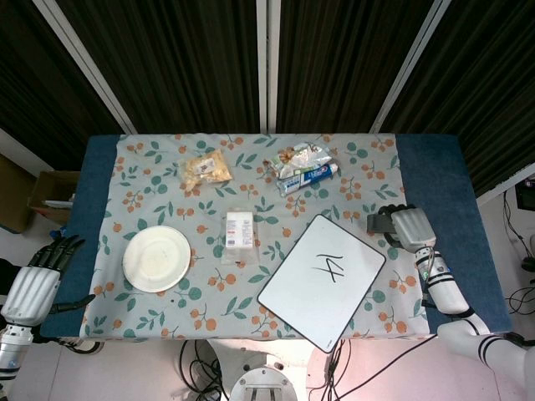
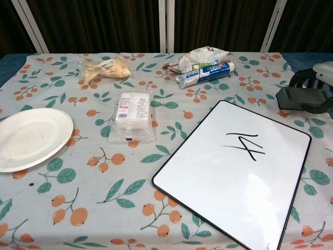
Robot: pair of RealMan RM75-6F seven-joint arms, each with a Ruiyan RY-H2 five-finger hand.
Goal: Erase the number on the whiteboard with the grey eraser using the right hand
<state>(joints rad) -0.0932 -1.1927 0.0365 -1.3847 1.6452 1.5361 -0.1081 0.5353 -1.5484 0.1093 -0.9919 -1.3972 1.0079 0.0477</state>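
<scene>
A whiteboard (image 1: 322, 280) (image 2: 234, 177) lies tilted on the right half of the table, with a black "14" (image 1: 331, 266) (image 2: 244, 146) written near its far end. The grey eraser (image 1: 381, 222) (image 2: 301, 99) is just past the board's far right corner, and my right hand (image 1: 408, 228) (image 2: 318, 86) grips it with fingers curled over its top, lifted a little off the cloth. My left hand (image 1: 33, 284) hangs off the table's left front corner with fingers spread and nothing in it.
On the floral cloth lie a white plate (image 1: 156, 258) (image 2: 28, 138), a clear packet of white tissues (image 1: 239, 230) (image 2: 132, 115), a snack bag (image 1: 205, 170) (image 2: 104, 67), and a toothpaste box with a foil bag (image 1: 305, 171) (image 2: 205, 67) at the back.
</scene>
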